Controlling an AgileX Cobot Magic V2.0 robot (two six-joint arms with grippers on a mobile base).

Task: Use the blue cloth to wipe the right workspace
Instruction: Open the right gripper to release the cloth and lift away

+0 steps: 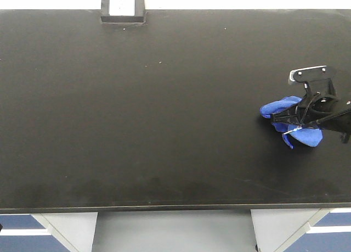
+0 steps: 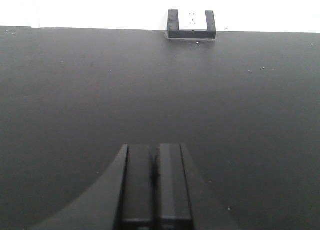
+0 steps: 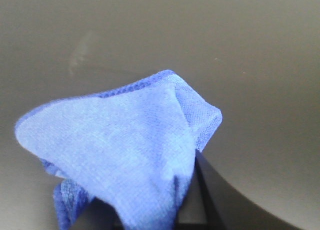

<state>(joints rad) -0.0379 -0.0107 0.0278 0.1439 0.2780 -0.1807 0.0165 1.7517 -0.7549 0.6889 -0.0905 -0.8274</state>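
The blue cloth (image 1: 299, 122) hangs bunched over the matte black benchtop (image 1: 164, 109) near its right end. My right gripper (image 1: 289, 119) reaches in from the right edge and is shut on the cloth. In the right wrist view the blue cloth (image 3: 125, 150) spreads out over the jaws and hides most of them; one dark finger (image 3: 210, 190) shows at its right. My left gripper (image 2: 155, 165) hangs over bare benchtop (image 2: 75, 99) with its two pads pressed together and nothing between them. It does not show in the front view.
A small black box with a white face (image 1: 123, 7) stands at the benchtop's far edge, left of centre; the same box (image 2: 191, 23) shows ahead of my left gripper. The front edge of the bench (image 1: 164, 207) runs above white legs.
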